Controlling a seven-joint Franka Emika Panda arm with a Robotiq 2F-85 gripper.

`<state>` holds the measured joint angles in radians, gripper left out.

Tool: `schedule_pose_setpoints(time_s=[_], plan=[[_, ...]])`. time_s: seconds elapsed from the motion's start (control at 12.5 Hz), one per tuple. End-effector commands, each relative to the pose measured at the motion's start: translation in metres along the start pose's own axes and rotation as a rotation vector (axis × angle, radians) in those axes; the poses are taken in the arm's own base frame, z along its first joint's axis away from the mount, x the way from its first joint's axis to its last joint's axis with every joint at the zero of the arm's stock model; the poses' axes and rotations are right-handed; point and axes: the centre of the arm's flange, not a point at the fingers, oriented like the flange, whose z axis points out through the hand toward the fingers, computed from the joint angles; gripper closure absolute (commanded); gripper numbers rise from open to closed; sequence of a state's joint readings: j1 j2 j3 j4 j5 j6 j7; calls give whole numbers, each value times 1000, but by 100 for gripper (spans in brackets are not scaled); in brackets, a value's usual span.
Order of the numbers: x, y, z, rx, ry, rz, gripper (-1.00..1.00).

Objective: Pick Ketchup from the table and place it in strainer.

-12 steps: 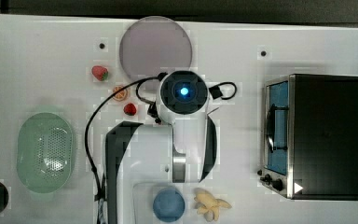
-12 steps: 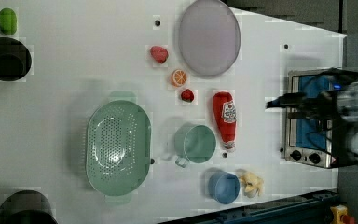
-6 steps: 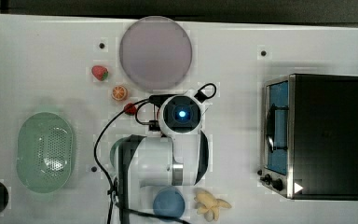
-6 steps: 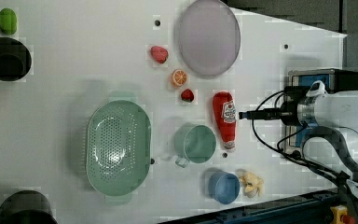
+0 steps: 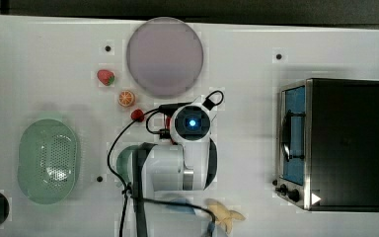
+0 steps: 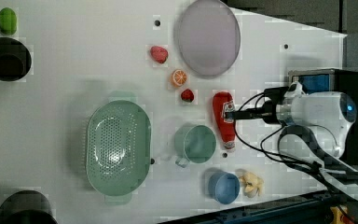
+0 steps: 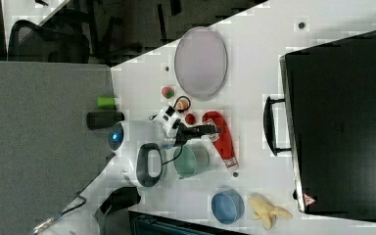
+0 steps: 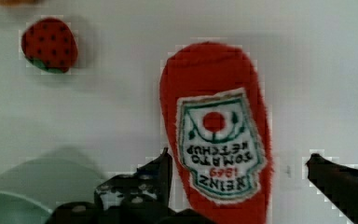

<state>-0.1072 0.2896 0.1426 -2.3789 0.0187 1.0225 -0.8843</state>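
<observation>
Now, in the left view the ketchup (image 6: 224, 120) lies flat on the surface (image 6: 74, 60), well apart from the strainer (image 6: 118, 152), the hand (image 6: 233, 114) over it. In the wrist view its fingers (image 8: 161, 170) stand wide open, straddling the label.

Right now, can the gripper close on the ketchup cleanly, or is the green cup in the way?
Probably yes. The gripper is open, one finger on each side of the ketchup. The green cup sits beside it, apart.
</observation>
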Motion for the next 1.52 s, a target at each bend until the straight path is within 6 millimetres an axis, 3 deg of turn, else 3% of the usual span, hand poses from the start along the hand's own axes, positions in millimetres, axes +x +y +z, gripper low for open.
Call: schedule_pose_setpoints(time_s=[0.08, 0.32, 0.56, 0.72, 0.96, 1.12, 1.36, 1.52], plan=[[-3, -1, 27, 13, 10, -41, -100], [-4, -2, 48, 18, 18, -40, -93], [1, -2, 40, 13, 50, -39, -25], [4, -2, 24, 6, 77, -21, -25], [15, -5, -37, -12, 171, 38, -25], [15, -21, -81, -14, 173, 71, -25], [13, -64, -152, -24, 167, 78, -25], [7, -104, -184, -33, 131, 92, -25]])
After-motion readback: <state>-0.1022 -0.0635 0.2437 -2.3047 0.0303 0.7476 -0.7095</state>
